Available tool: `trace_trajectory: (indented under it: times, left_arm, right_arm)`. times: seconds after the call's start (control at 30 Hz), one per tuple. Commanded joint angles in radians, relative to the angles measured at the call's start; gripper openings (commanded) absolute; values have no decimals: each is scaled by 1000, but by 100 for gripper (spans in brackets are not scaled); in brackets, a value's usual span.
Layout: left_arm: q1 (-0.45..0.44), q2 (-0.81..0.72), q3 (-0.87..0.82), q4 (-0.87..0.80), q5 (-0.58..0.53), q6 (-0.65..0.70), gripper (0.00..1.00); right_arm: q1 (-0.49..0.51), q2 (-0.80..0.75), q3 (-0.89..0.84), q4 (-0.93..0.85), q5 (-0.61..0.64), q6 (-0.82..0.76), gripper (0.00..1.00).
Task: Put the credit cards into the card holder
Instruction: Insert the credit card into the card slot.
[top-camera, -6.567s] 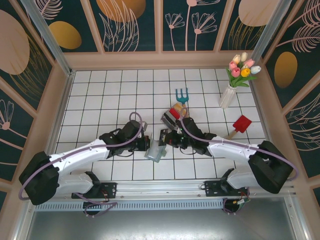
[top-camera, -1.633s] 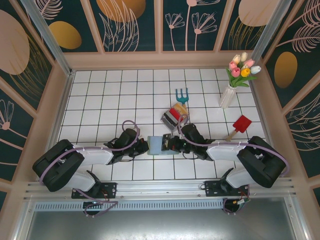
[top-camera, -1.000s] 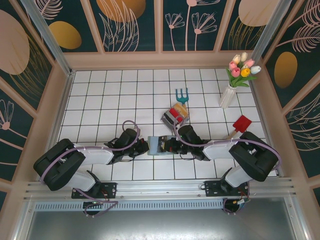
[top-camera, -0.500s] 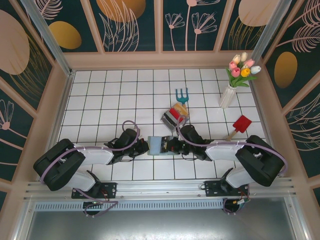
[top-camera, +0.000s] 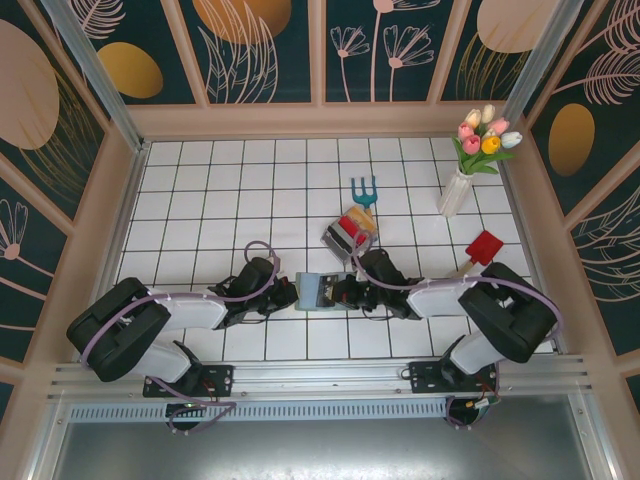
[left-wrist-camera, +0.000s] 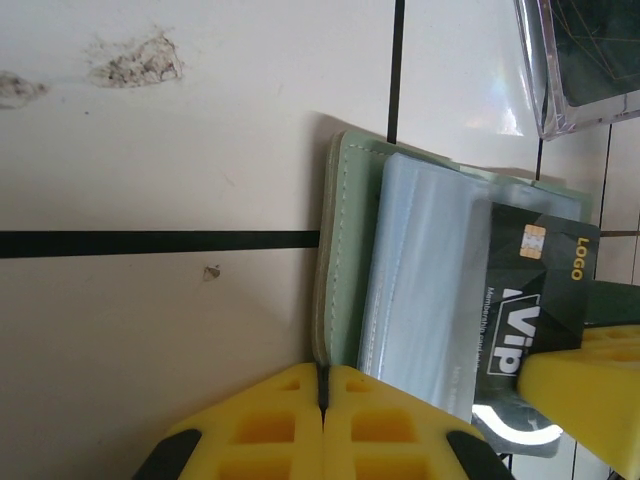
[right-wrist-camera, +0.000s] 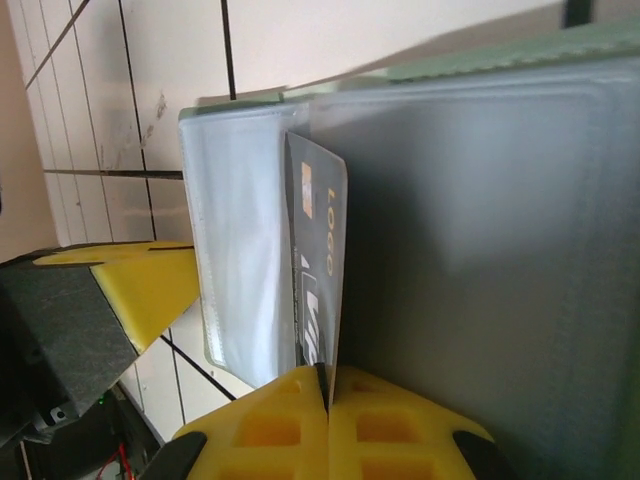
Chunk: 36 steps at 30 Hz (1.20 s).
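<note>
The sage-green card holder (top-camera: 312, 291) lies open on the white tiles between my two grippers. My left gripper (left-wrist-camera: 323, 372) is shut on the card holder's (left-wrist-camera: 345, 250) near-left edge. A clear plastic sleeve (left-wrist-camera: 420, 280) lies over its inside. My right gripper (right-wrist-camera: 326, 378) is shut on a black credit card (right-wrist-camera: 318, 260) marked VIP and LOGO, edge-on against the sleeve (right-wrist-camera: 240, 250). In the left wrist view that black card (left-wrist-camera: 530, 300) overlaps the sleeve's right side. More credit cards (top-camera: 352, 222), red and yellow-orange, stand in a clear rack.
The clear rack (top-camera: 345, 233) stands just behind the card holder, close to my right gripper (top-camera: 337, 293). A blue hand fork (top-camera: 364, 190), a red trowel (top-camera: 482, 250) and a vase of tulips (top-camera: 462, 190) lie farther back and right. Wooden walls ring the tiled floor.
The right arm's elbow has shifted slightly in and back. The card holder, the black card and both grippers sit about where they were.
</note>
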Motion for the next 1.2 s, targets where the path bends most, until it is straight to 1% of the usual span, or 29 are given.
trace_trajectory:
  times: [0.0,0.27,0.37,0.47,0.57,0.63,0.8,0.93,1.0,1.03,1.17]
  left_arm:
    - [0,4,-5,0,3,-4,0]
    - [-1,4,-7,3,-2,-4,0]
    - [-1,4,-9,7,2,-6,0]
    - [-1,1,-11,6,2,-8,0]
    - [-2,-7,-12,-1,-5,-7,0]
    - [-1,-11,-14,-2,-7,-8,0]
    - [-2,-11,-12,-8,-6,-3,0]
    - [-2,-6,-11,0,-2,-3,0]
    - [-2,-3,-11,3,0,-3,0]
    - [-2,-3,-11,4,1,-3,0]
    - [-1,2,-11,8,4,-1,0]
  right_arm:
    - [1,52,10,12,-72,2,0]
    - [-5,103,51,34,-150,-70,0]
    - [0,124,66,44,-152,-68,0]
    - [6,116,82,7,-117,-64,6]
    - [6,70,100,-126,-33,-91,19]
    - [3,34,109,-194,8,-118,26]
    - [-3,-17,119,-279,53,-141,30]
    - [-1,17,135,-260,31,-152,24]
    - [1,37,146,-235,17,-154,14]
    - [1,50,154,-220,6,-155,12]
    - [9,96,195,-190,-40,-177,10]
